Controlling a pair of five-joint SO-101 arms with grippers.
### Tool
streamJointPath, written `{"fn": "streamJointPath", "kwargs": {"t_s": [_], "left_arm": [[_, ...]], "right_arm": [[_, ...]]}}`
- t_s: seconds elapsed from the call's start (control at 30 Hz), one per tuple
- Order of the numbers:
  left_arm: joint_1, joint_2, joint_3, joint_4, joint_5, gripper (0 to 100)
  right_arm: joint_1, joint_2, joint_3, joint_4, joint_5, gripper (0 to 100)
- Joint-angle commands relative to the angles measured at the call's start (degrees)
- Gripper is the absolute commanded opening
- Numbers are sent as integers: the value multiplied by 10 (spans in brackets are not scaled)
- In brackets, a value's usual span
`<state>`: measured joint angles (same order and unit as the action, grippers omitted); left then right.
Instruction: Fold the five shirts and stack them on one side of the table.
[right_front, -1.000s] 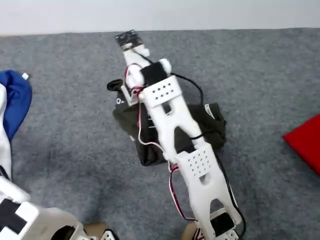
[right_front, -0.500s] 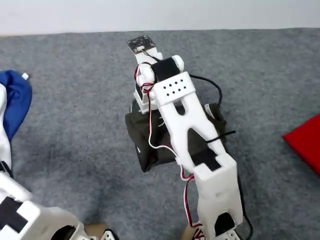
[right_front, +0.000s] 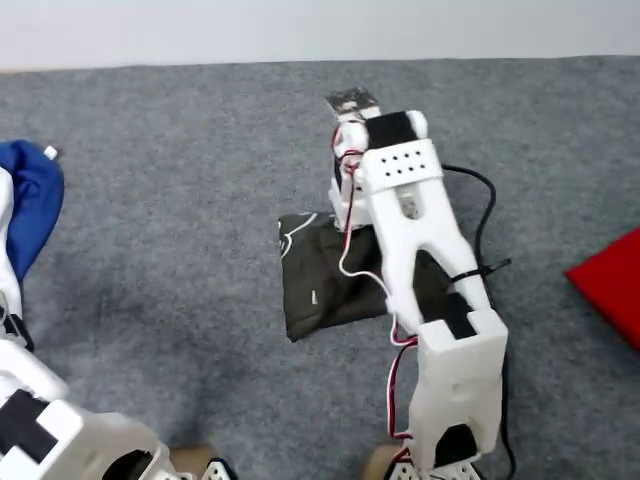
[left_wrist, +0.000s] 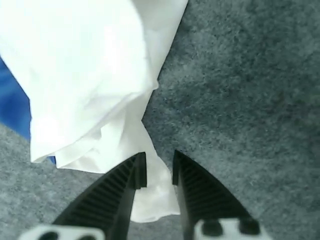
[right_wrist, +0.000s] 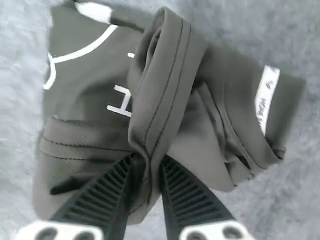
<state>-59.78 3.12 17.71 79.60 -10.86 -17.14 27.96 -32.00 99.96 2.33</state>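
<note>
While the dark shirt (right_front: 322, 285) is mid-fold, the high view has the right arm (right_front: 410, 205) over its far edge; left wrist view: the left gripper (left_wrist: 156, 167) is part open over an edge of the white shirt (left_wrist: 85, 75), well left of the dark shirt; right wrist view: the right gripper (right_wrist: 146, 167) clenches a raised fold of the dark shirt; next, probably, carry that fold across and lay it flat.

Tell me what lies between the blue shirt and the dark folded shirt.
Nothing: in the high view the grey table cover between the blue shirt and the dark shirt is bare.
</note>
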Motion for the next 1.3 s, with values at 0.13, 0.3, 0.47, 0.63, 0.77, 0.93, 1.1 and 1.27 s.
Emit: {"fn": "streamJointPath", "kwargs": {"t_s": [0.13,0.3,0.47,0.63,0.77,0.93,1.1,1.27], "left_arm": [[4,-32,-4,-7,5,104],[4,-32,-4,-7,5,104],[4,-32,-3,-7,5,104],[4,-32,-3,-7,5,104],[3,-32,-3,-7,5,104],[3,-32,-3,-7,5,104],[-1,-32,-3,-7,4,104],[-2,-32,-3,-7,3,104]], "right_arm": [[79,-41,59,-83,67,9],[92,-41,84,-95,76,9],[117,-41,107,-112,87,9],[122,-48,107,-131,98,9],[113,-65,100,-127,98,9],[132,-52,101,-127,99,9],[162,-21,101,-123,121,94],[162,-41,98,-98,122,285]]}}
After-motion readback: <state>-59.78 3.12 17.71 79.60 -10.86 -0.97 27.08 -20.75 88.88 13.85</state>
